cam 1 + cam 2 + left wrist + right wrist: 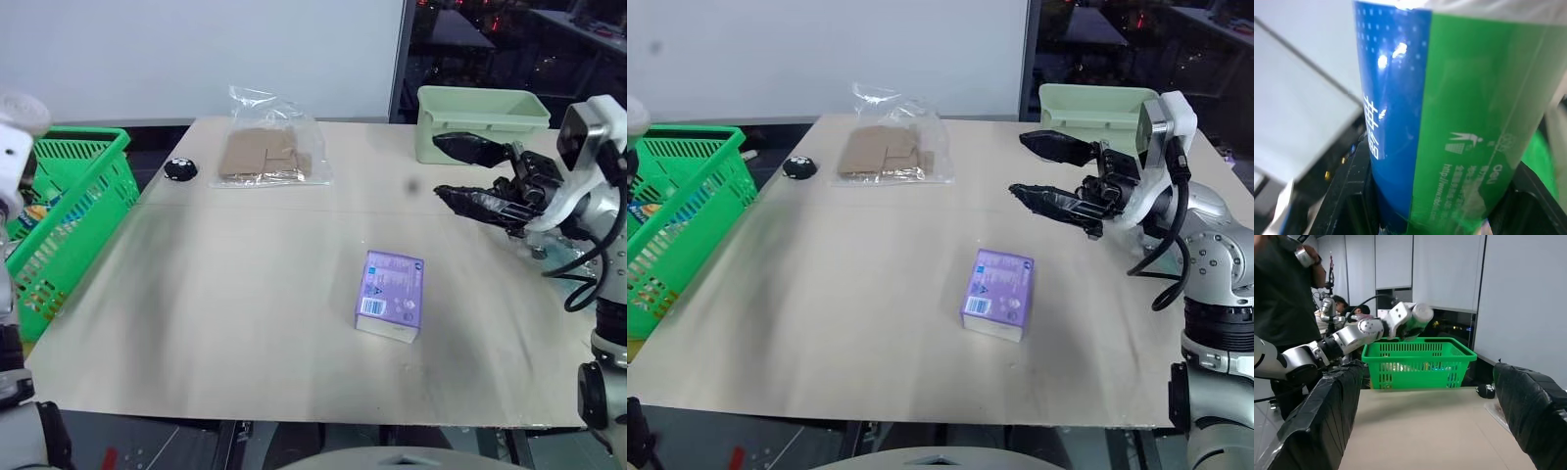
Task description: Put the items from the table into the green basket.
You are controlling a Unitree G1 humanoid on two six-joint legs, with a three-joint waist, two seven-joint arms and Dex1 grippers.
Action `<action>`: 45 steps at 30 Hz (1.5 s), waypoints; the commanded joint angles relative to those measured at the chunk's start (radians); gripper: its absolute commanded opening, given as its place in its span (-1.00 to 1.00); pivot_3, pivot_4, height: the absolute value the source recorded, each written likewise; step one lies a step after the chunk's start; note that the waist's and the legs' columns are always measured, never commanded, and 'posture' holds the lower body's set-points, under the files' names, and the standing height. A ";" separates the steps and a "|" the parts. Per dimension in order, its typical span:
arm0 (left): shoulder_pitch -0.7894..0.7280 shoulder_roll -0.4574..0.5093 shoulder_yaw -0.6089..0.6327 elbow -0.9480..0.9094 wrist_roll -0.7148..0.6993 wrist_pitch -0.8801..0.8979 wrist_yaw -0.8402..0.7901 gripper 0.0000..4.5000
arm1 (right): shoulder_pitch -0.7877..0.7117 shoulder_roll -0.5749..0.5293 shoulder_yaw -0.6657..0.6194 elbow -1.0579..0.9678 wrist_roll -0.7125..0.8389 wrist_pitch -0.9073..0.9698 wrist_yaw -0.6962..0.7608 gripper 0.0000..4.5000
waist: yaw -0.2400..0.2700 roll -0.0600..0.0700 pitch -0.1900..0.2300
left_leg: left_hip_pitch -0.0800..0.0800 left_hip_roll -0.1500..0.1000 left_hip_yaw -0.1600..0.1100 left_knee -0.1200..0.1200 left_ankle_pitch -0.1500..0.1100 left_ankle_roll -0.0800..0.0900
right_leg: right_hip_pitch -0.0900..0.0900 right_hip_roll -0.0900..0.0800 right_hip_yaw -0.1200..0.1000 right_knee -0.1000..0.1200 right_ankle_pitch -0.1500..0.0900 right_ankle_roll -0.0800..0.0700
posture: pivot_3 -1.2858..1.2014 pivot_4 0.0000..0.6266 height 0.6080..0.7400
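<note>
Scanning the head view, you see the purple box (390, 295) and clear bag (266, 149) on the table (216, 323), right end effector (468, 173) spread empty. Left wrist view: left end effector pinching the green tube (1469, 122). Right wrist view: tube above the green basket (1418, 363); releasing off-centre risks a miss.
</note>
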 commanded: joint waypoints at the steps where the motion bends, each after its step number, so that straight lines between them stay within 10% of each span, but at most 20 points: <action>1: -0.048 0.087 -0.013 0.061 0.055 -0.076 0.041 -0.07 | -0.023 0.008 -0.003 -0.015 0.003 -0.018 0.005 1.00 | 0.009 -0.001 -0.001 | 0.000 0.000 0.000 0.000 0.000 0.000 | 0.000 0.000 0.000 0.000 0.000 0.000 | 0.12 -1.00 1.00; 19: -0.216 0.084 -0.028 0.456 -0.036 -0.057 0.106 -0.07 | 0.016 0.012 -0.010 -0.030 -0.024 -0.045 0.002 1.00 | 0.008 -0.005 -0.003 | -0.002 0.000 0.001 0.000 0.000 0.000 | -0.002 0.000 0.000 0.002 0.000 0.000 | 0.10 -1.00 1.00; 23: -0.216 0.095 -0.056 0.506 -0.025 -0.077 0.119 0.93 | 0.017 0.010 -0.011 -0.027 -0.025 -0.047 0.002 1.00 | 0.010 -0.005 -0.003 | -0.002 0.000 0.001 0.001 0.000 0.000 | -0.003 0.000 0.000 0.004 0.000 0.000 | 0.10 -1.00 1.00; 31: -0.265 0.069 -0.073 0.574 -0.080 -0.159 0.016 0.98 | 0.015 0.003 -0.020 -0.023 -0.023 -0.046 0.003 1.00 | 0.014 -0.010 -0.006 | -0.003 0.000 0.001 0.003 0.000 0.000 | -0.007 0.000 0.000 0.010 0.000 0.000 | 0.10 -1.00 1.00; 45: -0.220 -0.311 -0.175 -0.307 -0.510 0.371 -0.339 0.98 | 0.060 -0.048 -0.071 -0.016 -0.029 -0.052 -0.005 1.00 | 0.005 -0.011 -0.008 | -0.006 0.000 0.004 0.009 0.000 0.000 | -0.008 0.000 0.003 0.014 0.000 0.000 | 0.07 -1.00 1.00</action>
